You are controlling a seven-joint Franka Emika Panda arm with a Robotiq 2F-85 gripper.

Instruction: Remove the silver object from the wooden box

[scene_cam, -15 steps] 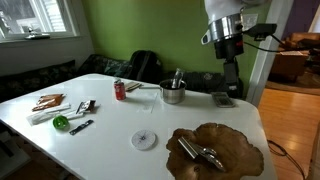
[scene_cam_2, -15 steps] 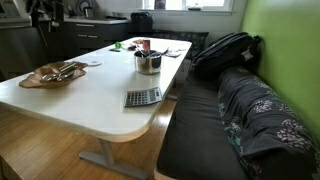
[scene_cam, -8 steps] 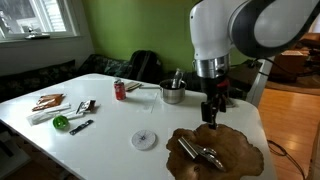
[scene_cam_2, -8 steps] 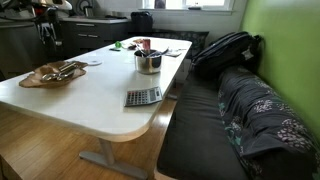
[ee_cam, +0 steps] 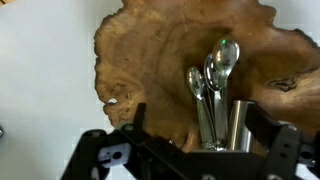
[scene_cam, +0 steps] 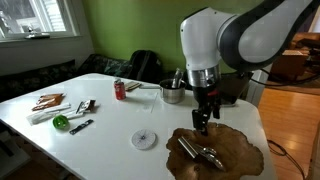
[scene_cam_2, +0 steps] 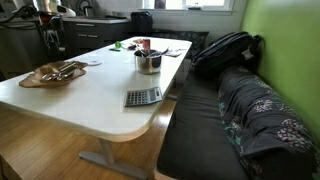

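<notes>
The wooden box is a wide dark brown tray with a wavy edge (scene_cam: 235, 158) at the near right corner of the white table. It also shows in an exterior view (scene_cam_2: 40, 79) and fills the wrist view (ee_cam: 150, 50). The silver object (scene_cam: 203, 154), a bunch of shiny spoon-like pieces, lies in the tray. In the wrist view (ee_cam: 212, 85) it lies between my fingers. My gripper (scene_cam: 203, 124) hangs just above the tray's far edge, open and empty. It also shows in the wrist view (ee_cam: 200, 128) and, dark and small, in an exterior view (scene_cam_2: 52, 45).
A steel pot (scene_cam: 173, 94), a red can (scene_cam: 120, 90), a small white disc (scene_cam: 146, 139), a green object (scene_cam: 61, 122) and dark-handled tools (scene_cam: 81, 126) are on the table. A calculator (scene_cam_2: 143, 97) lies near the table edge. A bench with a backpack (scene_cam_2: 225, 50) runs alongside.
My arm has swung in from the far right and come down, so the gripper now hangs over the tray above the silver object. Nothing on the table has moved.
</notes>
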